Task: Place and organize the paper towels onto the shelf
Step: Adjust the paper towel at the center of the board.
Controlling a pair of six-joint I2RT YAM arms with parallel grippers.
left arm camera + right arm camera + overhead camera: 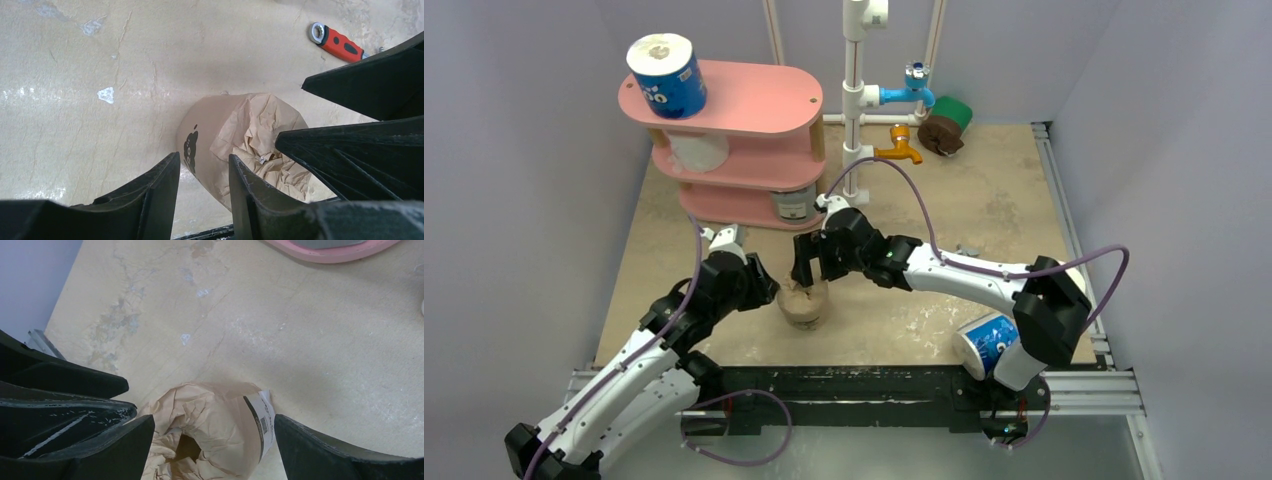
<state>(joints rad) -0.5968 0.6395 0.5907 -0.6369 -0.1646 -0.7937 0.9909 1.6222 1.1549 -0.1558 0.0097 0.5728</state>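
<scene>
The right gripper [214, 420] hangs over the brown roll [227, 427] with its fingers spread wide, one on either side. They sit close against the wrapper, though I can't say whether they press on it. The roll stands on end on the table [984, 220] with its crumpled top and hollow core facing up, so its long axis runs straight up between those fingers. The left gripper [204, 159] sits just beside the roll on the opposite flank. Its fingers are only a slit apart, far too narrow to take the roll, and I see nothing in the gap. The right arm looks to me the one placed for the grasp. From there the shelf [744, 100] lies further back and to the left, near but apart. Its bottom board holds a grey roll [792, 203] at the closest end, so I'd expect the carry to have to clear that.
</scene>
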